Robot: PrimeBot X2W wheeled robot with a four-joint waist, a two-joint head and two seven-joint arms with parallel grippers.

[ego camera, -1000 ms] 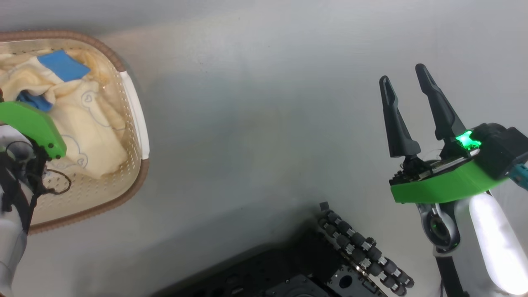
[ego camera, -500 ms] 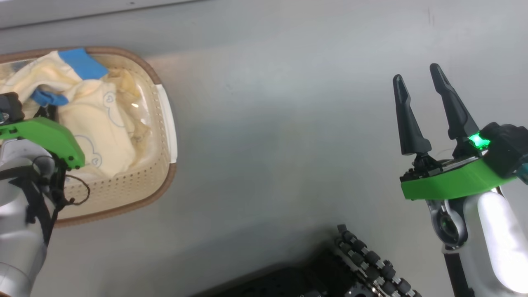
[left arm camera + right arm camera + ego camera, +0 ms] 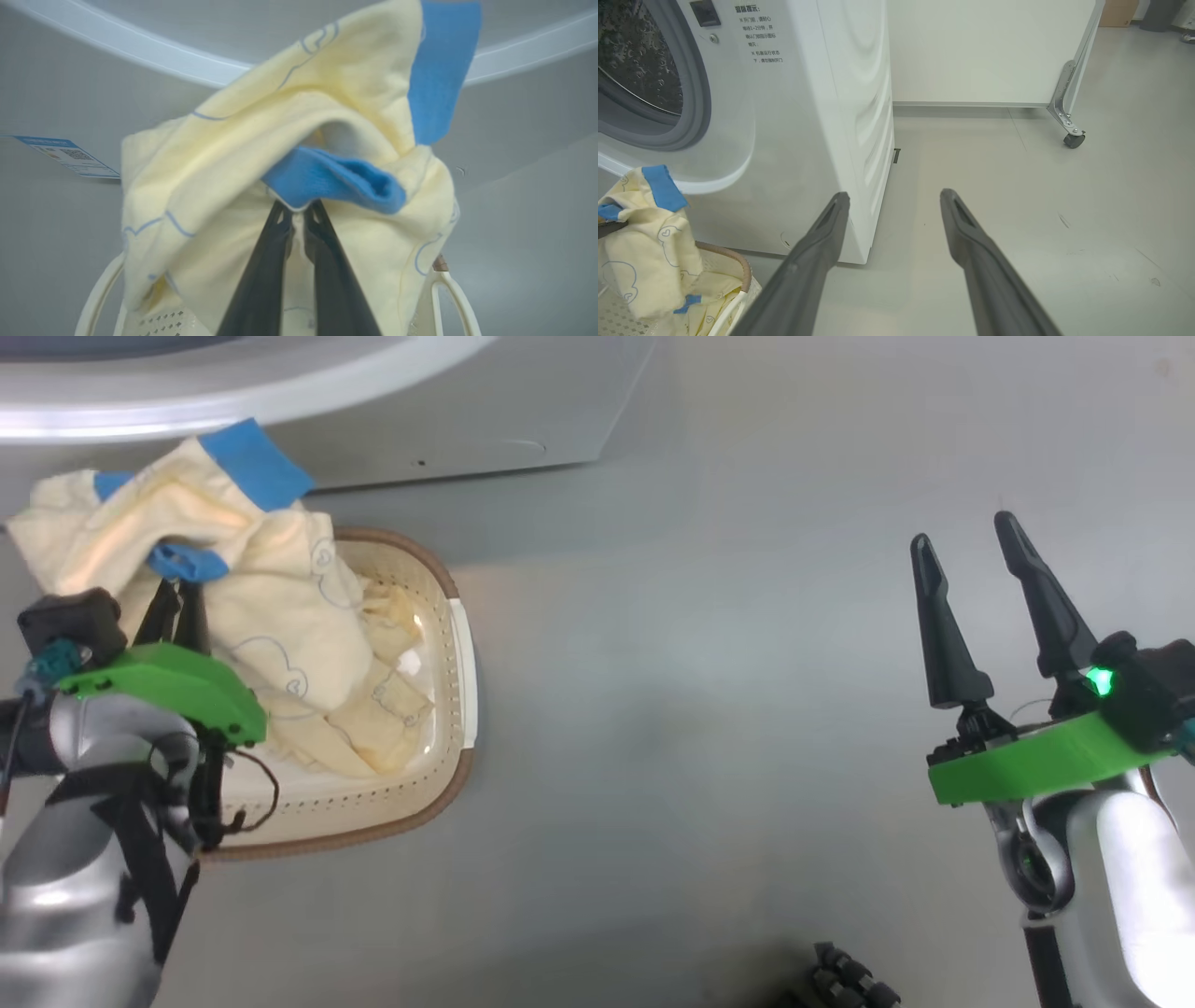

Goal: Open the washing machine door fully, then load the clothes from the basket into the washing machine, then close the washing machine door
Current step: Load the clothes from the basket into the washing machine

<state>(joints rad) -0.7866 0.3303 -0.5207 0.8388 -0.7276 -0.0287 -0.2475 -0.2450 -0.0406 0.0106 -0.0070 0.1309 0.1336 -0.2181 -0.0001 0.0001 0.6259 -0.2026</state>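
Observation:
The pale yellow clothes [image 3: 271, 616] with blue cuffs hang lifted above the cream basket [image 3: 457, 653], their lower part still trailing into it. My left gripper [image 3: 299, 210] is shut on the clothes [image 3: 224, 154], fingers pinching the fabric under a blue cuff. In the head view the left gripper [image 3: 177, 602] sits at the left, in front of the cloth. The white washing machine [image 3: 808, 102] stands just behind the basket [image 3: 733, 266], its grey gasket and steel drum [image 3: 640, 60] exposed. The door is out of view. My right gripper [image 3: 971, 569] hovers open over bare floor at the right.
A white cabinet on castor wheels [image 3: 1073, 140] stands behind and to the right of the machine. Grey floor [image 3: 691, 709] stretches between the basket and my right arm. Part of my dark wheeled base [image 3: 845, 980] shows at the bottom edge.
The head camera has tilted up, bringing the machine's base into view. My left gripper has raised the clothes up out of the basket. The right gripper stays open.

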